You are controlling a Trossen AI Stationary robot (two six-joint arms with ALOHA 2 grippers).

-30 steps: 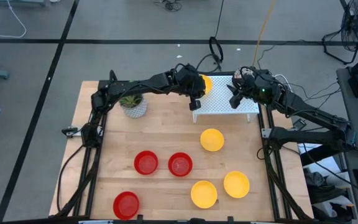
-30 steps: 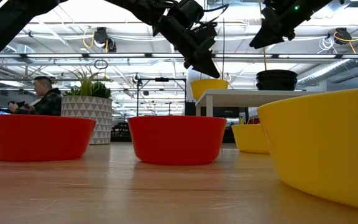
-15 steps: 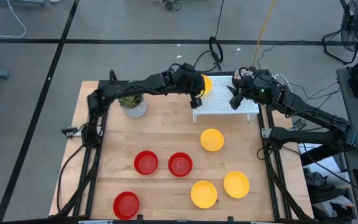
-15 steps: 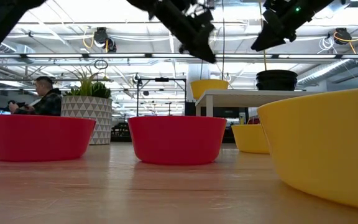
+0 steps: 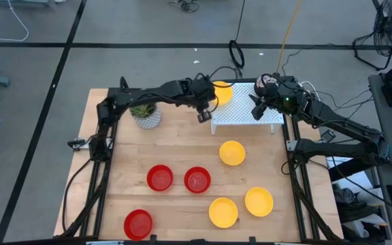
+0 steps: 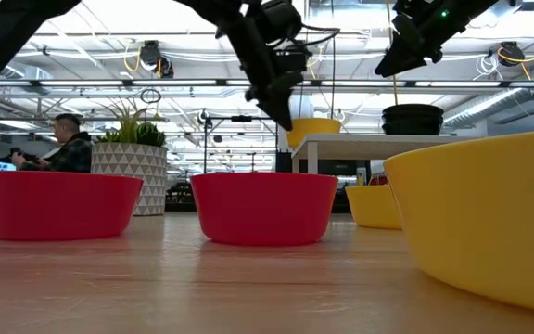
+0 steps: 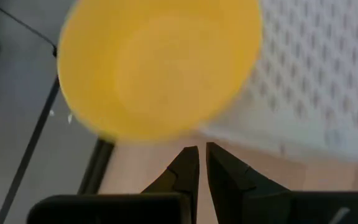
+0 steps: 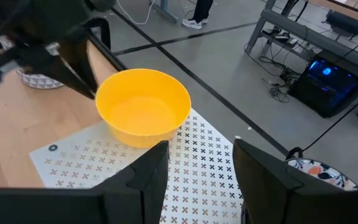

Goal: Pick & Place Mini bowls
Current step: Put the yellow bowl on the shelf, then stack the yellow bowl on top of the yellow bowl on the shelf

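One yellow mini bowl (image 5: 222, 90) stands on the far left corner of a white perforated platform (image 5: 247, 114); it also shows in the left wrist view (image 7: 160, 62) and right wrist view (image 8: 143, 106). My left gripper (image 5: 204, 114) hangs shut in the air just left of the platform, short of that bowl (image 6: 311, 131), touching nothing. My right gripper (image 5: 258, 109) hovers open above the platform's right part. A floral speckled bowl's rim (image 8: 319, 172) peeks beside it. Three yellow bowls (image 5: 232, 152) (image 5: 223, 211) (image 5: 258, 201) and three red bowls (image 5: 160, 177) (image 5: 197, 180) (image 5: 138, 224) sit on the table.
A green plant in a patterned pot (image 5: 145, 114) stands near the left arm's forearm. In the low view a dark stack (image 6: 413, 119) sits on the platform below my right gripper (image 6: 387, 63). A person (image 6: 63, 144) sits in the room beyond the table. Bare wood lies between platform and bowls.
My left gripper has drawn back from the yellow bowl on the platform, first rising, then moving toward the table's left and dipping down beside the platform's left edge. The bowl has stayed where it was.
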